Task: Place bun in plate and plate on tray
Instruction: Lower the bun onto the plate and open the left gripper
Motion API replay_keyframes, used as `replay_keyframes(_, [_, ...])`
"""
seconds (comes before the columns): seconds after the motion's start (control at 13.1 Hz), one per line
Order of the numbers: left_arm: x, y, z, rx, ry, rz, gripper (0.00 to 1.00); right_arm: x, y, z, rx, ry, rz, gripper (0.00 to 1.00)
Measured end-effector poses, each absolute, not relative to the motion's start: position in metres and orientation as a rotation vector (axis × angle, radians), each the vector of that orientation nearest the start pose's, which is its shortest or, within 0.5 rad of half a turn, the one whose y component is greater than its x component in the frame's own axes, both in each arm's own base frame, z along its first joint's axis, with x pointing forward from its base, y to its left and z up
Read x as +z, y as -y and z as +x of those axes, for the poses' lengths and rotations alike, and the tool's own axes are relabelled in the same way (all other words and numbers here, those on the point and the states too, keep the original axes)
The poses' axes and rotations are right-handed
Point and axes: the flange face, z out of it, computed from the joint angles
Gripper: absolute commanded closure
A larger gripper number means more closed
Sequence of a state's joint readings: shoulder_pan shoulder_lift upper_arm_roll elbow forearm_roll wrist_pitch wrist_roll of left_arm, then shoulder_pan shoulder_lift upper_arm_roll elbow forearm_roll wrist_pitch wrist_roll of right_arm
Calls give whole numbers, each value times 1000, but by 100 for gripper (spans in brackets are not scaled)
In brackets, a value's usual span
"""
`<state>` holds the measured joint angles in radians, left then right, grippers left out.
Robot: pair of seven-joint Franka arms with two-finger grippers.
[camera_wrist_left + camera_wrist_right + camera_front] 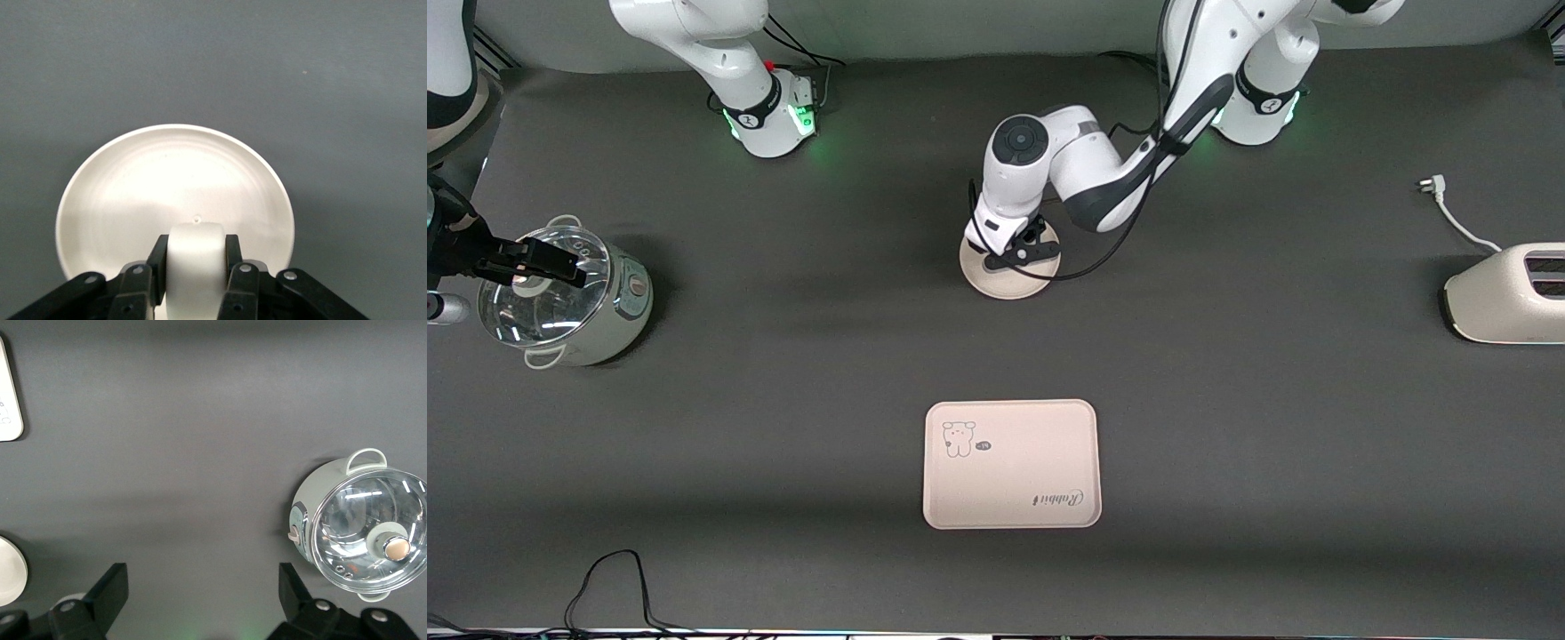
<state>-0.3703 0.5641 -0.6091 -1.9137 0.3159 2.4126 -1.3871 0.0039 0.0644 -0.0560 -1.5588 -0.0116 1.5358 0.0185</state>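
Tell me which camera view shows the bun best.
The left wrist view: the bun sits between the left gripper's fingers over the plate. In the front view the arm hides it; the right wrist view misses it.

I read one word: "Rabbit" in dark script on the tray (1011,464), near the corner toward the front camera and the left arm's end, upside down in the front view. A small dark tag beside the tray's cartoon animal is too small to read.
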Motion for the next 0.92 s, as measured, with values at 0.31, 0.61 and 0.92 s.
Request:
replay_keyframes(0.31, [202,503,374,106,389,-3168,52,590,30,569,142,-111,-3150,0])
replay_keyframes(0.61, [199,502,374,101,382,-3167,0,589,30,569,145,-111,-3150,0])
replay_keyframes(0.92, [200,506,371,87,403,-3159,0,589,30,569,145,-112,-3150,0])
